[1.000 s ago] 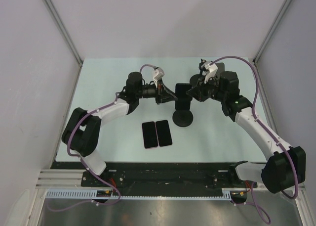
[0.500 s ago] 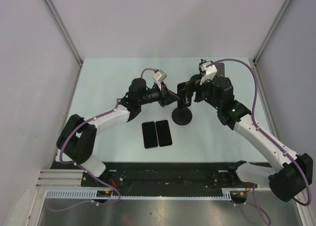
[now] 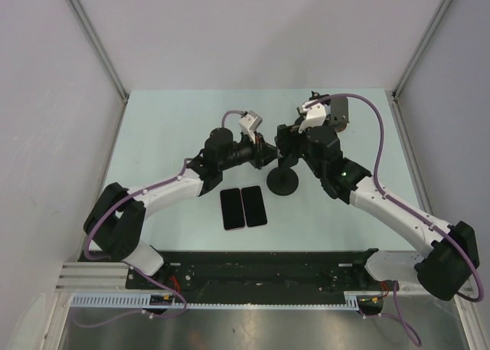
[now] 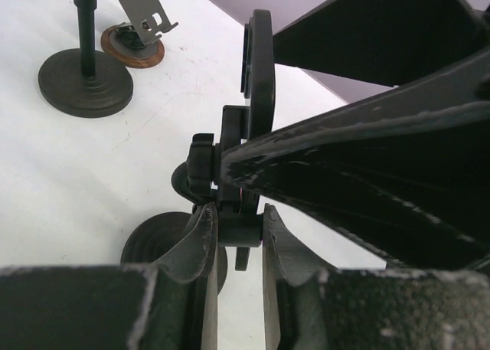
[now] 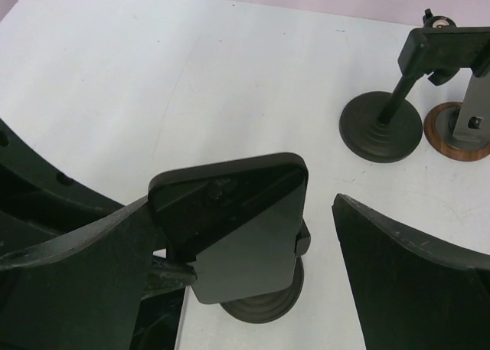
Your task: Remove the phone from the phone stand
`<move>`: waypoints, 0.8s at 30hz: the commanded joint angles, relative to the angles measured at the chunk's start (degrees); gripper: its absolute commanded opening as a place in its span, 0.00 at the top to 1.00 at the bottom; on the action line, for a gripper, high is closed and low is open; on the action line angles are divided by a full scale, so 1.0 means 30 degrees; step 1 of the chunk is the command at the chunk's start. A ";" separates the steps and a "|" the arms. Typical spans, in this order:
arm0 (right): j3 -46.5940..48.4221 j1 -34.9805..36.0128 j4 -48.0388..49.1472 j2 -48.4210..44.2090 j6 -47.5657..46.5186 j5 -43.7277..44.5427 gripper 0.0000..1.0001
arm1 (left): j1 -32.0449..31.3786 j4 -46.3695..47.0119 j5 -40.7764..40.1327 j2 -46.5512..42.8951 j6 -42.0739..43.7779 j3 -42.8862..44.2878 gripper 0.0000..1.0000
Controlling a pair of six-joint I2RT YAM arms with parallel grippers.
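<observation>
The phone, a dark glass slab, stands tilted in the black phone stand, whose round base sits at mid table. My right gripper is open, one finger on each side of the phone; its left finger is close against the phone's edge and its right finger stands apart. In the top view the right gripper covers the phone. My left gripper is shut on the phone stand's joint below the cradle, with the stand's base beneath it. It reaches in from the left.
Two dark phones lie flat side by side in front of the stand. At the back right stand a spare black stand and a brown-based holder. Enclosure walls close the table's left, right and back.
My right gripper has opened wide and turned in place over the phone, its fingers now astride it. The left arm has shifted slightly right, still clamped on the stand.
</observation>
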 commanded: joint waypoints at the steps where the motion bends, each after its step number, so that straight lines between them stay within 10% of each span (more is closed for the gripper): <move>1: 0.0121 0.0051 0.1565 0.0834 -0.0748 -0.0205 0.01 | -0.0330 0.0797 -0.0213 -0.0896 -0.0397 0.0033 1.00; 12: 0.0121 0.0080 0.1509 0.2360 -0.0867 0.0347 0.07 | -0.0711 0.0680 -0.0388 -0.0954 -0.0017 0.0092 1.00; 20: 0.0121 -0.0678 0.0951 0.2302 -0.0867 -0.0236 0.98 | -0.0682 0.0124 -0.1209 -0.1510 0.1065 -0.0259 1.00; 24: 0.0121 -0.2286 -0.0102 0.1513 -0.1189 -0.3507 1.00 | -0.0273 -0.0052 -0.0304 -0.1628 0.1507 -0.0376 1.00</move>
